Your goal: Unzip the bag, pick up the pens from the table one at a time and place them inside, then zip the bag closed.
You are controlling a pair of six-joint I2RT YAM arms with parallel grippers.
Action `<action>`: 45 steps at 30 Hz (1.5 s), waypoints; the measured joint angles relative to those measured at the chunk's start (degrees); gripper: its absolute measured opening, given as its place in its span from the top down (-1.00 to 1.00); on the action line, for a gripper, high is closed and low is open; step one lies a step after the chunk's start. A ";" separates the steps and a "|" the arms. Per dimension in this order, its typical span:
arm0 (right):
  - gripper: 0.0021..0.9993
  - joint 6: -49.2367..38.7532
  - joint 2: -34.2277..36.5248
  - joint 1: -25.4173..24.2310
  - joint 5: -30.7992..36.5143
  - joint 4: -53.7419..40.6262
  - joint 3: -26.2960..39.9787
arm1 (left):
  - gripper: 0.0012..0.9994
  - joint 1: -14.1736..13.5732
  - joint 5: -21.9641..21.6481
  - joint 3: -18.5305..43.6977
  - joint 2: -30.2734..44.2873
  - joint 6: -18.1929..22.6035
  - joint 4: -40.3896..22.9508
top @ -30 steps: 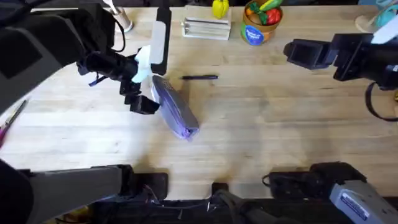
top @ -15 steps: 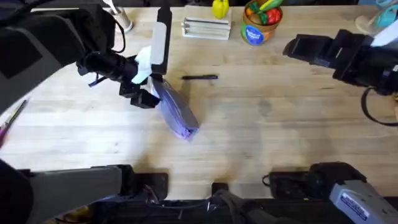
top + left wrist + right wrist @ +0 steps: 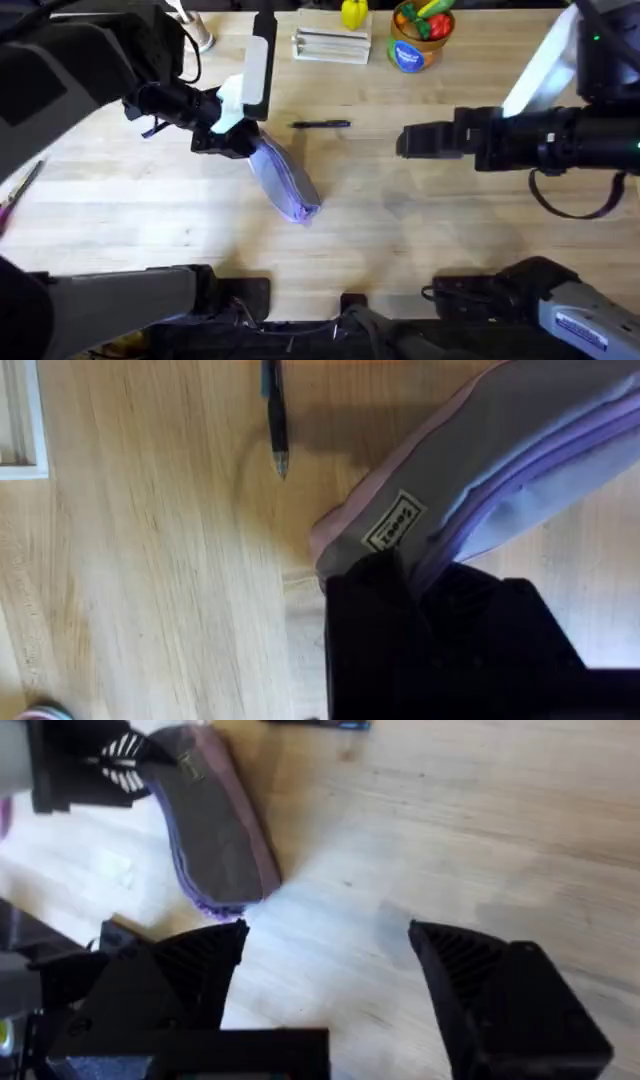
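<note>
Left gripper (image 3: pixel 232 143) clamped on the bag's (image 3: pixel 285 180) far-left end. Bag lies diagonally on table (image 3: pixel 420 220). Black pen (image 3: pixel 322 124) just beyond bag, apart. Right gripper (image 3: pixel 412 141) right of bag, fingers spread wide, holding nothing.

Bag (image 3: pixel 480 470) end hidden under left pincer (image 3: pixel 400 610); pen (image 3: pixel 275 420) cut by frame edge.
</note>
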 joint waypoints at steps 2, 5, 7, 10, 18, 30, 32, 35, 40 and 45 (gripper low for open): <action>-1.00 0.37 0.26 4.27 0.00 -0.14 0.00 | 0.92 0.00 0.00 0.00 0.00 0.00 0.01; -1.00 1.83 0.60 10.54 0.08 -0.23 0.00 | 0.92 0.00 0.00 0.00 0.00 0.00 0.00; -1.00 3.44 0.73 14.75 0.99 -0.22 0.00 | 0.92 0.00 0.00 0.00 -0.02 0.00 0.02; -1.00 6.20 0.73 21.18 3.52 0.45 0.00 | 0.92 0.00 0.00 0.00 -0.02 0.00 0.02; -1.00 13.98 3.43 36.48 10.31 11.82 -3.33 | 0.92 0.00 0.00 0.00 -0.02 0.00 0.02; -1.00 20.81 17.58 44.96 11.91 25.59 -5.66 | 0.92 0.00 0.00 0.00 0.00 0.00 0.02; -1.00 21.20 19.93 45.35 11.82 27.40 -5.66 | 0.92 0.00 0.00 0.00 -0.02 0.00 0.02; -1.00 21.50 22.46 45.36 11.67 28.46 -5.68 | 0.92 0.00 0.00 0.00 -0.01 0.00 0.02; -1.00 21.97 25.21 45.36 11.69 30.33 -5.68 | 0.92 0.00 0.00 0.00 -0.02 -0.02 0.02; -1.00 22.21 27.08 45.36 11.69 34.35 -5.68 | 0.92 0.00 -0.01 0.00 -0.01 0.00 0.02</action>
